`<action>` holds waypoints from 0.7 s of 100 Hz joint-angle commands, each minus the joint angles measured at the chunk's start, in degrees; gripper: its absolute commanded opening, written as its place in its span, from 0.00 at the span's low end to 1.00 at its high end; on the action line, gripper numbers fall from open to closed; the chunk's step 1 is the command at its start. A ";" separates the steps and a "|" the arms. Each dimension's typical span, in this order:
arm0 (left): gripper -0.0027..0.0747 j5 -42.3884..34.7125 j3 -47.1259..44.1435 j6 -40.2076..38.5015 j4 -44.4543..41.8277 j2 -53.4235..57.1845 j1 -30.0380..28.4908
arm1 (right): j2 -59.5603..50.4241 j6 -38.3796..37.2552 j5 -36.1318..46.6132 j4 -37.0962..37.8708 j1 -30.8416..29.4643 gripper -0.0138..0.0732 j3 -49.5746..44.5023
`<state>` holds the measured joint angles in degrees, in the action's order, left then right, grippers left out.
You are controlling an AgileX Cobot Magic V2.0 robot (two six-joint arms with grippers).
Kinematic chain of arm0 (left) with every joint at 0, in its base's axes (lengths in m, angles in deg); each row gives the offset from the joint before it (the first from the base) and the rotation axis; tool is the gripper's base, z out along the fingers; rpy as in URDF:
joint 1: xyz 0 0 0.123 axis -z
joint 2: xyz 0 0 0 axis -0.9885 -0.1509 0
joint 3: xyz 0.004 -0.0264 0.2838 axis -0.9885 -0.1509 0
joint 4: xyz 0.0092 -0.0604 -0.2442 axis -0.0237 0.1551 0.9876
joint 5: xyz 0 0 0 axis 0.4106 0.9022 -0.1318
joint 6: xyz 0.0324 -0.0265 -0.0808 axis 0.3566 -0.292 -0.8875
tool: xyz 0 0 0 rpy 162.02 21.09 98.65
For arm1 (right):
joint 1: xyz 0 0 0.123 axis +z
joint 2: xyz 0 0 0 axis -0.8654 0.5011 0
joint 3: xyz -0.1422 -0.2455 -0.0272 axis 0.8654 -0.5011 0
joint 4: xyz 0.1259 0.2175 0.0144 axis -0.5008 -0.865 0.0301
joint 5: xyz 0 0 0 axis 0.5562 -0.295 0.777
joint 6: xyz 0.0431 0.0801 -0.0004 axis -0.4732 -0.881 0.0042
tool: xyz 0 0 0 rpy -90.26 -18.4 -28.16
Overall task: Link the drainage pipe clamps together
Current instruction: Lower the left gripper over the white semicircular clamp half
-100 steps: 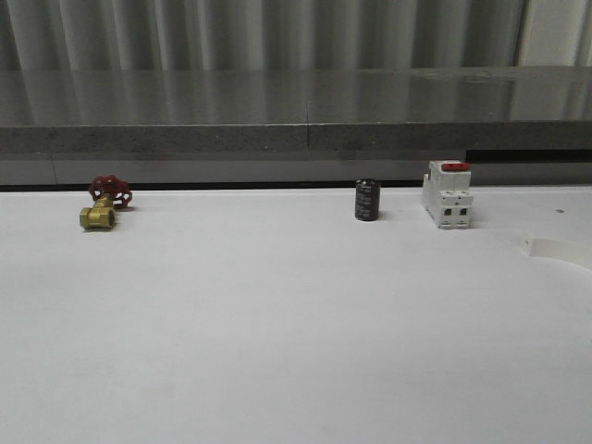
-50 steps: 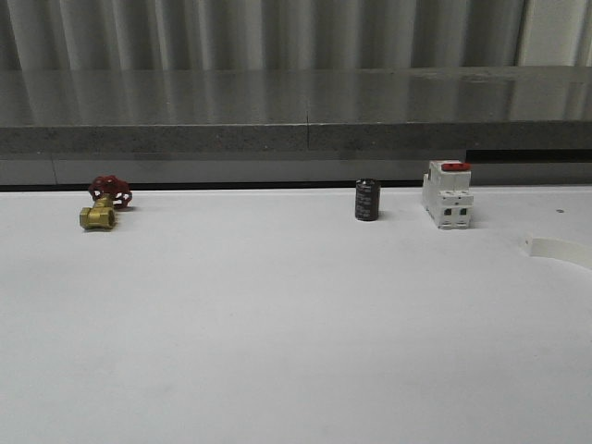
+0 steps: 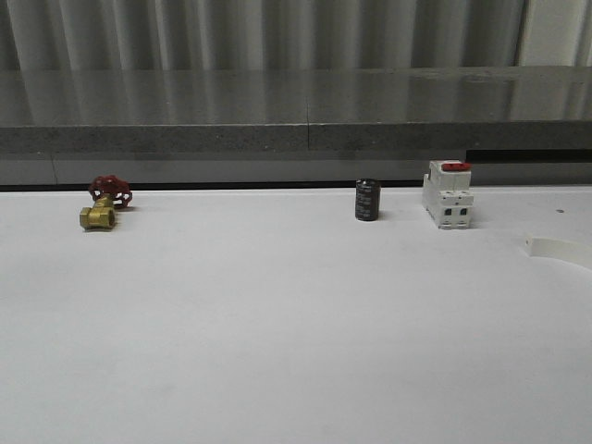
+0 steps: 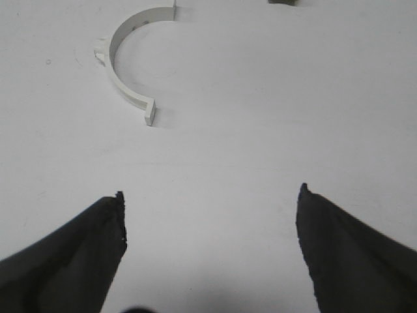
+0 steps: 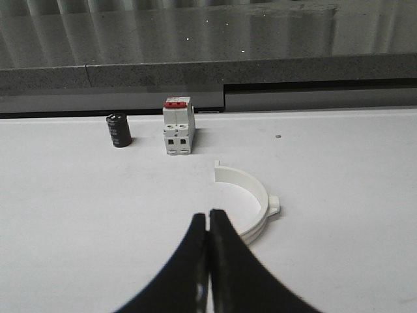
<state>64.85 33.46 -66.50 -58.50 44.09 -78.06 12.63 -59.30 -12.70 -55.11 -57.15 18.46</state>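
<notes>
Left gripper [image 4: 212,202] spread wide over bare table [image 4: 273,117], holding nothing, one white half-ring clamp [image 4: 127,55] lying beyond at upper left. Right gripper [image 5: 209,228] pressed together, empty, second half-ring clamp [image 5: 251,195] just beside its fingertips, right of centre, below the red-topped switch [image 5: 177,127].

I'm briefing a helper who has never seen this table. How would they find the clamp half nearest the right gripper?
Start at the grey ledge behind the white table. In front of it stand a black capacitor and a red-topped switch; nearer lies the clamp half, a thin white open arc with a small side tab.
</notes>
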 commanded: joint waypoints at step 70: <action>0.75 -2.08 21.35 11.21 1.33 -30.74 -10.63 | -1.13 0.20 4.81 0.03 0.18 0.08 0.85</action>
<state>64.87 51.15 -57.00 -57.65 16.11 -87.25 12.63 -59.30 -12.70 -55.11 -57.15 18.46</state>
